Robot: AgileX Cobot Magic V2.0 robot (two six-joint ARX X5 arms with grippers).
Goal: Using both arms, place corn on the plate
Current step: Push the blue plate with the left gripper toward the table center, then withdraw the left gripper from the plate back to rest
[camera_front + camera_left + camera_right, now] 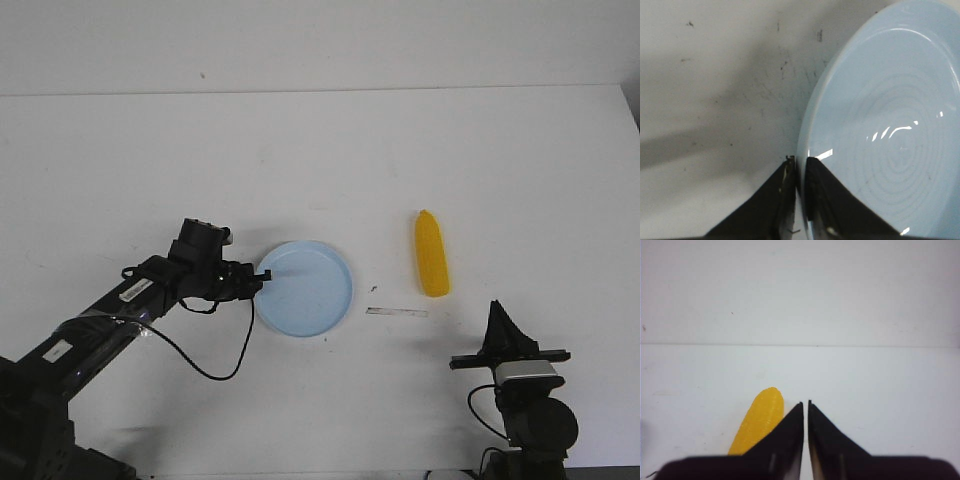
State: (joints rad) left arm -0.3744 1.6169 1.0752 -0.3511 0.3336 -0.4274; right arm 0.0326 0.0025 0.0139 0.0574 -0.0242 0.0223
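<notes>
White scuffed table (pixel 330 160); left end effector (pixel 799 167) pinches round plate (pixel 310 290) rim; right end effector (pixel 806 407) closed (ridged corn (pixel 431 253) beside)

No text, label or number is legible.

Left wrist view: round pale blue plastic plate (pixel 890 130) cropped by frame edges. Right wrist view: bright yellow toy corn cob (pixel 757 422) lower end hidden behind dark right tool (pixel 805 407).
</notes>
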